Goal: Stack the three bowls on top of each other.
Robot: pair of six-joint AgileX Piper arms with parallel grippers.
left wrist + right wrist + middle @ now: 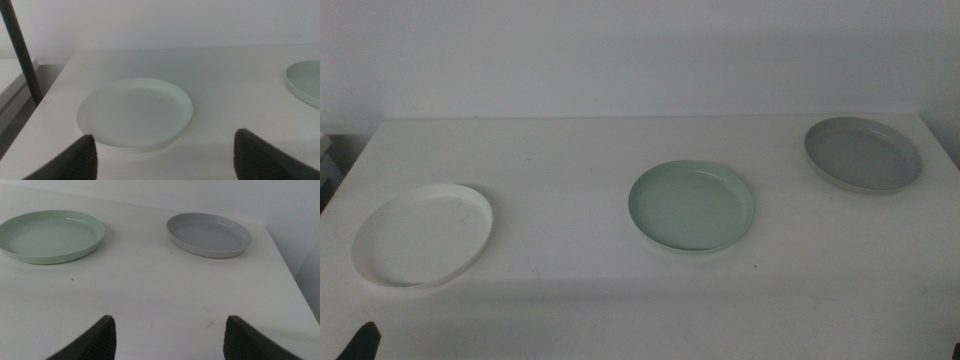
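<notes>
Bowls sit apart: white bowl (pixel 422 235) left, green bowl (pixel 691 206) centre, grey bowl (pixel 863 154) upper right. My left gripper (pixel 165 155), fingers wide, faces white; right gripper (pixel 167 340), also wide, nearest grey.

The table (pixel 570 150) carries three dishes, none touching another. The green bowl (pixel 691 206) sits mid-table. The white bowl (pixel 422 234) lies well to its left, with a wide bare strip of table between them. The grey bowl (pixel 863 154) lies to its right and farther back, across a narrower bare gap. Nothing stands over any bowl. Bare table runs in front of the green bowl. A dark pole (pixel 21 50) rises beyond the table's left edge, past the white bowl.
</notes>
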